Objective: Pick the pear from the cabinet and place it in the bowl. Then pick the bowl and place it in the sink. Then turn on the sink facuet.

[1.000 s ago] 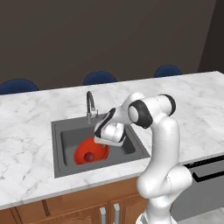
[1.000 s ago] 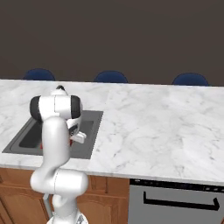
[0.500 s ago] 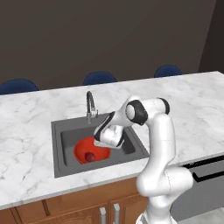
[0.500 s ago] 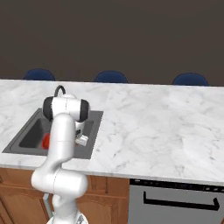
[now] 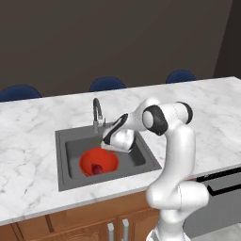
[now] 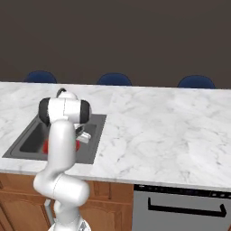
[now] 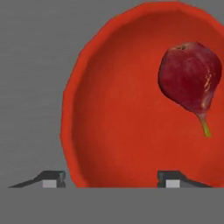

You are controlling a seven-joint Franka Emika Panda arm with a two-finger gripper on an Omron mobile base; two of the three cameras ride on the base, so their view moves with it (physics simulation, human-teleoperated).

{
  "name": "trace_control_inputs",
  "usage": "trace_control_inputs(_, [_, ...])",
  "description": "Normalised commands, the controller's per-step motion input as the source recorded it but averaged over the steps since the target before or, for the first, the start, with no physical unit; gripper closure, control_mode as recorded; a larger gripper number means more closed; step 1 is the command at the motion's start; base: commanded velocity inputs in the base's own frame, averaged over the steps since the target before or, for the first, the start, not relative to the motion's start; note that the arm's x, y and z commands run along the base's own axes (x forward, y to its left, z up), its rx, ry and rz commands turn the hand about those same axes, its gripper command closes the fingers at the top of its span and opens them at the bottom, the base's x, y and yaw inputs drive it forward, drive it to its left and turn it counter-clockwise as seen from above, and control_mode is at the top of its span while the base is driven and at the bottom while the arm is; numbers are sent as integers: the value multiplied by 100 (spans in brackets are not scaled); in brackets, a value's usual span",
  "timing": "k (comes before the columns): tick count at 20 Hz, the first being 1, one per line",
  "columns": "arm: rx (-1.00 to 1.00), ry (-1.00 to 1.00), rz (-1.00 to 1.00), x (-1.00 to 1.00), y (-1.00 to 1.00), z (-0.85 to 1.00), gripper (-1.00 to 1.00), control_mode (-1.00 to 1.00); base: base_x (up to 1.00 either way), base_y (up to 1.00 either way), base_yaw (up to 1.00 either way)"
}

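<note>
The red bowl (image 5: 87, 159) rests flat on the floor of the dark grey sink (image 5: 70, 147). The dark red pear (image 5: 97, 168) lies inside it, its stem showing in the hand view (image 7: 190, 78). My gripper (image 5: 111, 148) hangs low in the basin over the bowl's right rim. It is open, one tip on each side of the bowl's (image 7: 118, 131) rim, and neither finger (image 7: 51, 180) touches it. The grey gooseneck sink facuet (image 5: 97, 111) stands at the basin's back edge, just behind my hand. The cabinet is below the counter.
White marble counter (image 5: 28, 132) rims the sink and runs wide to the right (image 6: 162, 131). Blue chair backs (image 5: 107, 84) line its far side. Wooden fronts (image 6: 18, 198) and a dishwasher (image 6: 185, 207) sit below the near edge.
The jaws have opened and let go of the bowl's rim. The bowl has settled from a tilt to flat on the sink floor.
</note>
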Motion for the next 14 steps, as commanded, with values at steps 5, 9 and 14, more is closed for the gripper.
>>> trace_control_inputs(5, [10, 0, -3, -8, -40, 100, -100, -100, 0, 0, 0])
trace_control_inputs(9, [16, 2, -15, -30, -50, 100, -100, -100, 0, 0, 0])
trace_control_inputs(14, [18, 6, -12, -10, -15, 100, -100, -100, 0, 0, 0])
